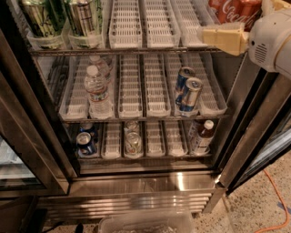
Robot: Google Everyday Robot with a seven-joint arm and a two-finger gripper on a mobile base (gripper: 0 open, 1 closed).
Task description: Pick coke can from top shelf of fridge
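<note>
The fridge (145, 182) stands open in front of me. The red coke can (233, 10), with white script, stands at the far right of the top shelf (127, 27), cut off by the upper edge; more red shows just beside it. My gripper (204, 35), pale yellow on a white arm, reaches in from the right. It is level with the front edge of the top shelf, just below and left of the coke can, not touching it.
Tall green cans (41, 18) fill the top shelf's left lanes. The middle rack holds water bottles (97, 91) and blue-and-silver cans (188, 93). The lower rack holds small cans (85, 143) and a brown bottle (203, 136). The door frame (254, 132) is on the right; a plastic bin (145, 223) sits on the floor.
</note>
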